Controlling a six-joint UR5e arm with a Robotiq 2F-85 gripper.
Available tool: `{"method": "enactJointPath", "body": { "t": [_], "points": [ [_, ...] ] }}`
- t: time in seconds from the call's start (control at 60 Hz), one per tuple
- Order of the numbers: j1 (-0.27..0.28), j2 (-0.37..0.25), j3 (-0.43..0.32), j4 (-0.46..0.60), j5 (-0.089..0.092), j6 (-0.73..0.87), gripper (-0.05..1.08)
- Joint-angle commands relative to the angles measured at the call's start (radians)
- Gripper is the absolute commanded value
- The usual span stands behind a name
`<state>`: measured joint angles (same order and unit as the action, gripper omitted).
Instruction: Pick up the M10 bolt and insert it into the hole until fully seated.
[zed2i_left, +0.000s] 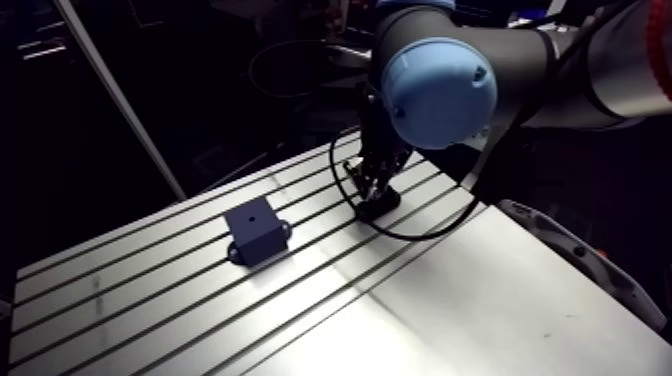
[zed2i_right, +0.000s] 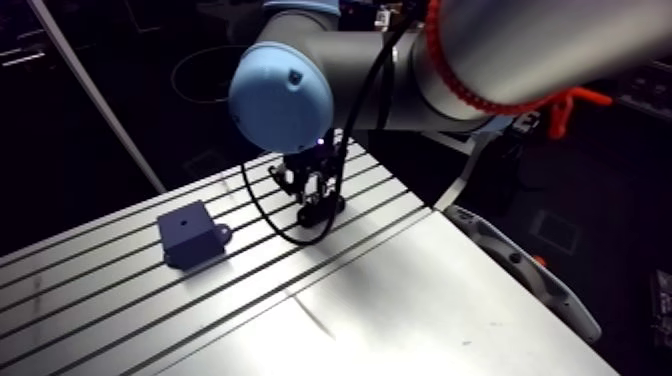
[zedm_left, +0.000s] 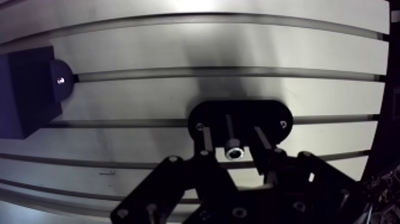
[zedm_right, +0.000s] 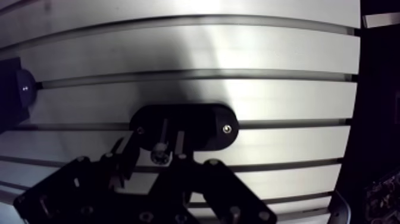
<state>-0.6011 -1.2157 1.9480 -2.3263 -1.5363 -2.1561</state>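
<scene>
Currently the gripper (zedm_left: 231, 142) straddles the M10 bolt (zedm_left: 234, 150), fingers apart, apparently untouched; rigid and slick, so I would clamp its shank.

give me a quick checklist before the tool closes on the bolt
1. M10 bolt sits between the fingers of the tool: ok.
2. Tool open, with a gap on each side of the bolt: ok.
3. Bolt stands upright in the black holder: ok.
4. Hole on top of the blue block faces up, uncovered: ok.
5. Nothing on the table between holder and block: ok.
6. Finger depth along the bolt's length: cannot tell.
</scene>
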Motion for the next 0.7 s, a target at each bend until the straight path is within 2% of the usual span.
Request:
{"method": "enactJointPath", "body": {
  "t": [0.017, 0.7],
  "points": [
    [0.000, -0.001, 0.001, 0.000, 0.000, 0.000, 0.55],
    [0.000, -0.011, 0.009, 0.001, -0.003, 0.001, 0.59]
  ]
}}
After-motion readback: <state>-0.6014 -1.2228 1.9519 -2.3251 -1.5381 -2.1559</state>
